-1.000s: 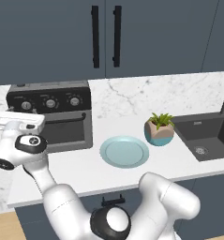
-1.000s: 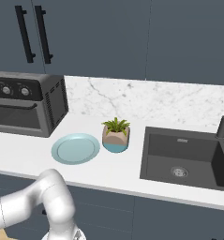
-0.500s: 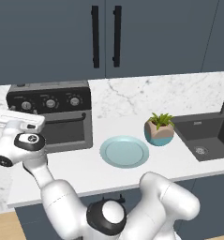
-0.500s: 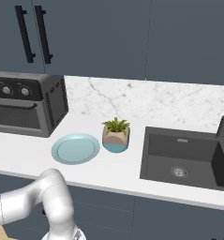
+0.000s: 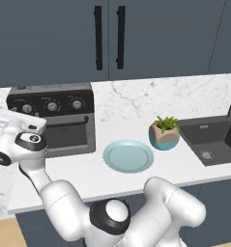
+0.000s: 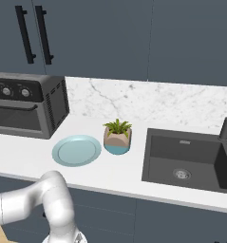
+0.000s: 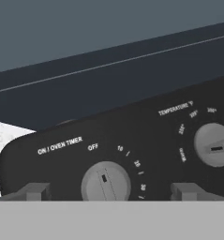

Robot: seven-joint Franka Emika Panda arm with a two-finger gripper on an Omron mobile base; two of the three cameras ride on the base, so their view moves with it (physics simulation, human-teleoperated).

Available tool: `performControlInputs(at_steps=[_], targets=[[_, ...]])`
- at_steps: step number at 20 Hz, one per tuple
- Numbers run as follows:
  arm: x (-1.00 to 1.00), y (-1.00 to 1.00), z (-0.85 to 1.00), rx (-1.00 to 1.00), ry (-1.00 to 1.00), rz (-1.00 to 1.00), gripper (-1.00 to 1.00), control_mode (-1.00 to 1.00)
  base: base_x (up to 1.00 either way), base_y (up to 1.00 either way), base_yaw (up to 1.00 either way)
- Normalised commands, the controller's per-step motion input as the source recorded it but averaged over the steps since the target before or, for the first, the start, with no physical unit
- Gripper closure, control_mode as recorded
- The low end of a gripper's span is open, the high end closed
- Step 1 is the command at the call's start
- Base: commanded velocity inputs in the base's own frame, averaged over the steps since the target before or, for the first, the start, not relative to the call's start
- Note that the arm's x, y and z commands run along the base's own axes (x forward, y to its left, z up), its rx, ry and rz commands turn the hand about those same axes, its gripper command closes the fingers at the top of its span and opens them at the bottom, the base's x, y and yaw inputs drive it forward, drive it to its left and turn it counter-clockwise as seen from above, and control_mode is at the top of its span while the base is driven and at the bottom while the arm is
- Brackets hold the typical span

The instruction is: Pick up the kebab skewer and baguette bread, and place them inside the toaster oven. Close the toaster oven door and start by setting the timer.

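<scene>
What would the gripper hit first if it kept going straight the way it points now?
Most likely the timer knob on the toaster oven: in the hand view it sits between the gripper fingertips, straight ahead. How far off it is cannot be told.

Light is even and soft in all views, bright on the white bench [image 5: 131, 103] and dim on the dark cabinets [image 6: 110, 38]. Shadows are faint: a soft patch beside the plant [image 6: 118, 137] and under the oven [image 5: 56, 120]. No glare or blur shows (the rendering is somewhat coarse). Dial lettering in the hand view reads sharply, slanted by the camera's roll.
</scene>
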Motion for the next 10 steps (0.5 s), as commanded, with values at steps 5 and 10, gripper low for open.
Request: performControlInputs(at_steps=[5, 10], targets=[[0.01, 0.0, 0.0, 0.01, 0.09, 0.01, -1.0, -1.0, 0.0, 0.0, 0.0], [0.08, 0.0, 0.0, 0.0, 0.1, 0.06, -1.0, -1.0, 0.0, 0.0, 0.0]])
